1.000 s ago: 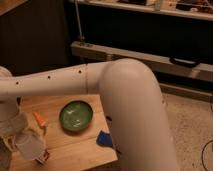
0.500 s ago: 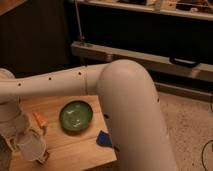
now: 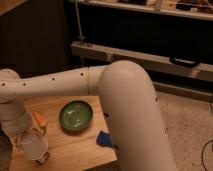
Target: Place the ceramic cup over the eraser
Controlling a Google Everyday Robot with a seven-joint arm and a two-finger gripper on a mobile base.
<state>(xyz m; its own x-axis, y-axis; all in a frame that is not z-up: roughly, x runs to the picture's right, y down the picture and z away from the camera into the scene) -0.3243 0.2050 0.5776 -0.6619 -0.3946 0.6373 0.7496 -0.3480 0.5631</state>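
The white ceramic cup (image 3: 34, 146) is at the front left corner of the wooden table (image 3: 75, 145), high over the top. My gripper (image 3: 27, 136) reaches down from the left end of the white arm and is shut on the cup. A small dark and orange-red bit (image 3: 44, 158) shows at the cup's lower right edge. It looks like the eraser, mostly hidden by the cup.
A green bowl (image 3: 76, 116) sits mid-table. An orange carrot-shaped thing (image 3: 39, 121) lies just behind the cup. A dark blue square pad (image 3: 103, 138) lies at the right edge. My thick white arm (image 3: 130, 110) covers the table's right side. Dark shelving stands behind.
The cup and gripper have shifted slightly to the right and stayed well above the front left corner. The bowl, carrot and pad have not moved.
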